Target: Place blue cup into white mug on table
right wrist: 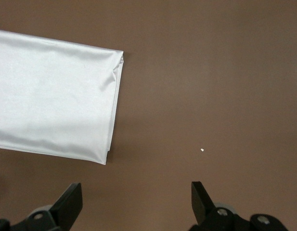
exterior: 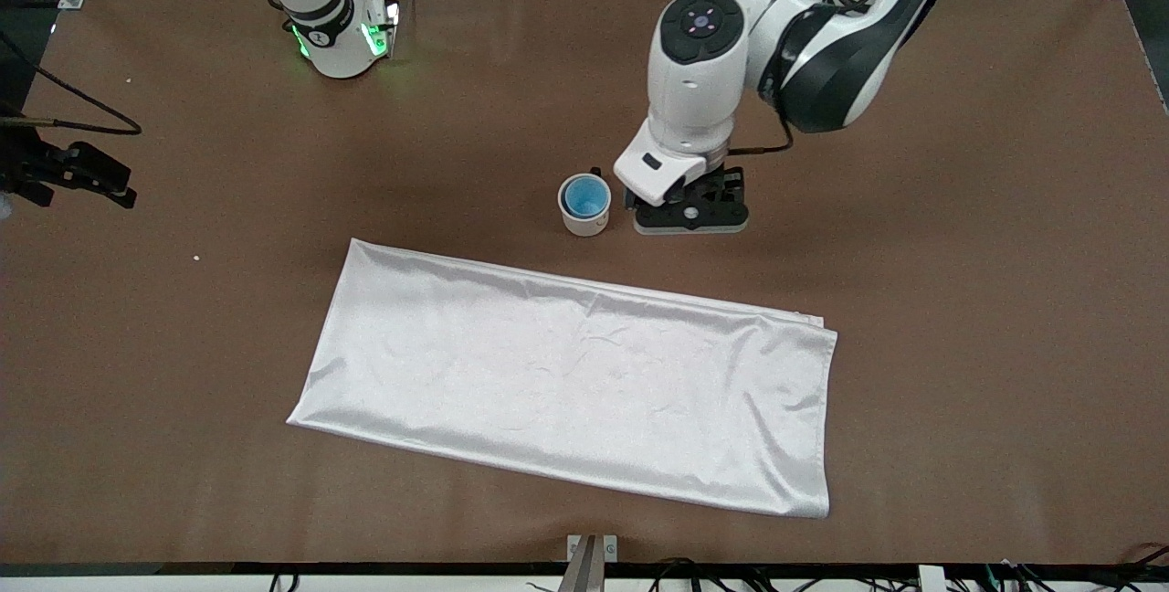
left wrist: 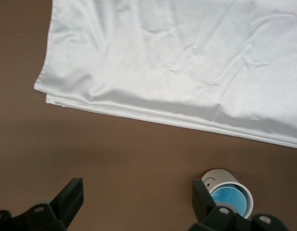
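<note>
The left end effector (exterior: 691,211) is held over bare worktop (exterior: 959,236) just beside the white mug (exterior: 584,206), on the side toward the left arm's end of the worktop. Its fingers (left wrist: 71,197) are seen spread wide apart in the left wrist view, with nothing between them; it is released and in contact with neither vessel. One finger is seen close beside the mug's rim in that view, but whether it touches cannot be told. The blue cup (exterior: 585,197) is seated inside the white mug, its bright-blue interior being framed by the mug's off-white rim, and the mug stands upright on the worktop. A small dark mark is visible on the mug's side in the left wrist view (left wrist: 228,190), where the blue cup (left wrist: 229,199) is again seen nested within it. A white satin cloth (exterior: 575,382) is laid flat on the worktop nearer to the front camera than the mug and apart from it, its long edge running slightly askew. The right end effector (right wrist: 134,204) is kept waiting high at the right arm's end of the worktop, over bare surface near one corner of the cloth (right wrist: 52,110); its fingers (right wrist: 69,202) are likewise parted and empty. A tiny white speck (right wrist: 201,150) is seen on the worktop under it.
</note>
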Controlling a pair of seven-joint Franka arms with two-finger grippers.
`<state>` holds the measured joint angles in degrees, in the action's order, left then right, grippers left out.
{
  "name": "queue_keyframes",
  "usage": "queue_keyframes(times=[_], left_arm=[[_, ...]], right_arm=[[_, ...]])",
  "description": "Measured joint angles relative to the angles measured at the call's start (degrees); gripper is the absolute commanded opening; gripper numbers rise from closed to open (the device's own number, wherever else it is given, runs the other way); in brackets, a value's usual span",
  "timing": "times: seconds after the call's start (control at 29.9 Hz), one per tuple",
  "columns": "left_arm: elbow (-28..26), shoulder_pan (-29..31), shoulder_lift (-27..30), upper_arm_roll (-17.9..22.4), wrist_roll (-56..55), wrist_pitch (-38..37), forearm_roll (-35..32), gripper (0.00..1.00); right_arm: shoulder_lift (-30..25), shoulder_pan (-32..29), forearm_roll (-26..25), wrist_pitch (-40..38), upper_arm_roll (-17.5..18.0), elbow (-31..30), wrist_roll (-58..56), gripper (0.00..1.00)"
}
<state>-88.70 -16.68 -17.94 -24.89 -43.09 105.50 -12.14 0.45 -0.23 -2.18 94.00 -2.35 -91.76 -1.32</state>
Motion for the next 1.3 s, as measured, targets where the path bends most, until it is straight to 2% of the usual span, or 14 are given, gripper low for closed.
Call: queue_keyframes(times=[0.33,0.63,0.97,1.3], left_arm=[[-6.85,0.02,11.61,9.45,6.63,-0.51,6.32,1.00],[-10.69,0.04,19.83,18.16,15.78,-6.29,9.83,1.00],[-11.50,0.70,22.11,25.25,20.97,-7.99,11.31,1.00],[-11.63,6.16,21.71,26.39,24.79,-7.90,12.98,1.00]], right_arm=[[0.08,0.08,0.17,-0.02,-0.01,0.00,0.00,1.00],[0.11,0.08,0.19,-0.31,-0.14,0.00,0.00,1.00],[0.11,0.06,0.20,-0.93,-0.41,0.27,-0.08,1.00],[0.11,0.06,0.20,-1.12,-0.44,0.55,-0.15,1.00]])
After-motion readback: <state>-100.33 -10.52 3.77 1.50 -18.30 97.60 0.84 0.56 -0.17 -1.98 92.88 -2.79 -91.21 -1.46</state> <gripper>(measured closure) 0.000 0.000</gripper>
